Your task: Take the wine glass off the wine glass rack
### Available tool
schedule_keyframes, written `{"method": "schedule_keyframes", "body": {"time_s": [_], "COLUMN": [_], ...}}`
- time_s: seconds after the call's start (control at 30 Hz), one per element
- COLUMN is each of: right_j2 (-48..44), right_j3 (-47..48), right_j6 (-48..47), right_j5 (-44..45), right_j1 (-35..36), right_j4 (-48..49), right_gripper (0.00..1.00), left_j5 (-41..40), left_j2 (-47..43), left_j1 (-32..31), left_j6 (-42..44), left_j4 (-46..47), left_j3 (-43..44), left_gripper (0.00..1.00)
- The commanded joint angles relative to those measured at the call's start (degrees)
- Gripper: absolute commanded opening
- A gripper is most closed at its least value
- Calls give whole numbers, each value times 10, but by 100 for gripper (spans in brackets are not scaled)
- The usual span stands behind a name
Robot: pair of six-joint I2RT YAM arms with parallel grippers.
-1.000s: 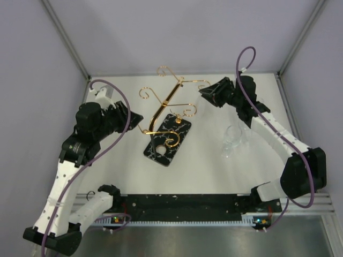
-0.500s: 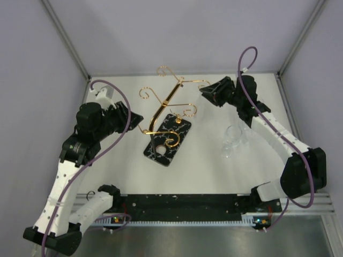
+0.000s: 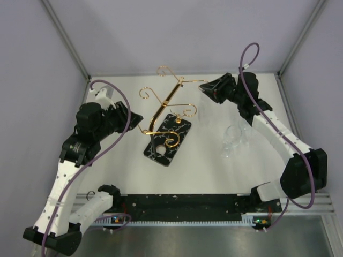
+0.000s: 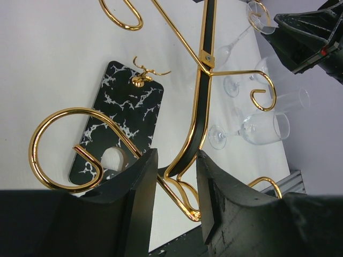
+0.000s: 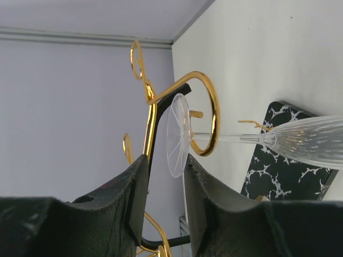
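On the white desk [image 3: 209, 171], between our two arms, the wine glass rack [image 3: 166, 142] is standing on its marbled base. Our left jaws are at its lower left hook, probably to steady it, though we cannot tell whether they are pinching. Spare glasses [image 3: 233, 140] are lying to the right. At the far right scroll, the wine glass [image 5: 300, 140] is hanging with its stem through the gold hook. Our right jaws are standing apart around its foot, lining up to draw it out.
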Motion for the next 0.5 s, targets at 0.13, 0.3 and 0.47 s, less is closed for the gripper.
{"method": "schedule_keyframes", "body": {"time_s": [0.13,0.3,0.47], "right_j2": [1,10,19], "right_j3": [45,51,48], "right_j6": [-2,-8,-9], "right_j5": [7,7,11], "right_j1": [-8,-8,-8], "right_j4": [19,0,-3], "right_gripper": [28,26,26], "left_j5": [-6,-10,-9], "left_j2": [-11,-11,-13], "left_j1": [-2,-1,-1], "left_j6": [5,8,8], "left_j4": [18,16,15], "left_j3": [-1,0,-1], "left_gripper": [41,41,41]}}
